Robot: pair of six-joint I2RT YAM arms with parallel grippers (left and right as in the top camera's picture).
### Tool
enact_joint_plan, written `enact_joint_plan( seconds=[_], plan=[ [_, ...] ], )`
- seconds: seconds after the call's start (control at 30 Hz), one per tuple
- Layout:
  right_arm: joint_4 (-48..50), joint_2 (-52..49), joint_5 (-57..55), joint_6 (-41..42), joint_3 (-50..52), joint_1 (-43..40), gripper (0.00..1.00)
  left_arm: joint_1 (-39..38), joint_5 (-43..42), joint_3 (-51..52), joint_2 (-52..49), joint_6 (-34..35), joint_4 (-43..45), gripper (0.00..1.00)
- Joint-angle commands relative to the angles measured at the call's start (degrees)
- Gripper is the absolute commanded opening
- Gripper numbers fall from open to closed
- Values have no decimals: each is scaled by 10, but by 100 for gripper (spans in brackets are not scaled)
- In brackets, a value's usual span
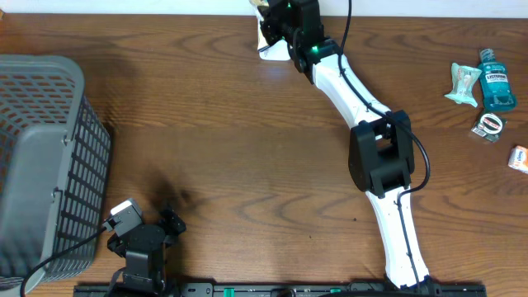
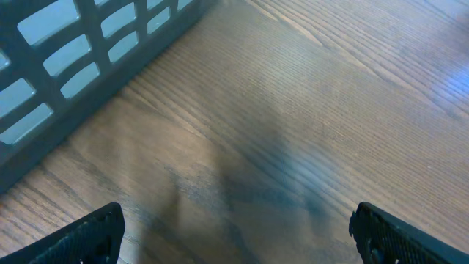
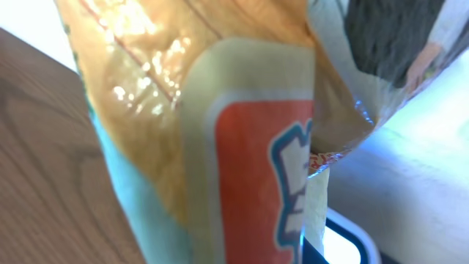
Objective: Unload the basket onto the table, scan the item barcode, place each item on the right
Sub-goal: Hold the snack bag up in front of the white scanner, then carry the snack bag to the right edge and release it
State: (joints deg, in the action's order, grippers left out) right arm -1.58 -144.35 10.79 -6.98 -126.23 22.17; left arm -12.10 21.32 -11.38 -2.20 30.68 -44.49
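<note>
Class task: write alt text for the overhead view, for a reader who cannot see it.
The right gripper, reaching to the far edge of the wooden table, is shut on a snack packet. The left gripper rests open near a grey mesh basket at the left; a blue mouthwash bottle lies far right.

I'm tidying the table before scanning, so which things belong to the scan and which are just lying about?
In the job: orange plastic packet, right gripper shut on it, white device beneath.
Lying about: grey basket, mouthwash bottle, pale sachet, small round item, small orange box.
</note>
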Motion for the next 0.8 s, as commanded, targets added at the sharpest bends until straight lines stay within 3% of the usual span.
enact_joint_plan(
  seconds=[0.0,0.4,0.63,0.77],
  plan=[
    [-2,6,16,27,-10,3,1,0,12,2,-1,3,-20,98],
    [-425,162,-27,30,-31,-104,1,0,12,2,-1,3,-20,98],
    [-607,165,-30,-168,-13,-229,1,0,12,2,-1,3,-20,98],
    [-633,142,-43,-184,37,-322,1,0,12,2,-1,3,-20,98]
  ],
)
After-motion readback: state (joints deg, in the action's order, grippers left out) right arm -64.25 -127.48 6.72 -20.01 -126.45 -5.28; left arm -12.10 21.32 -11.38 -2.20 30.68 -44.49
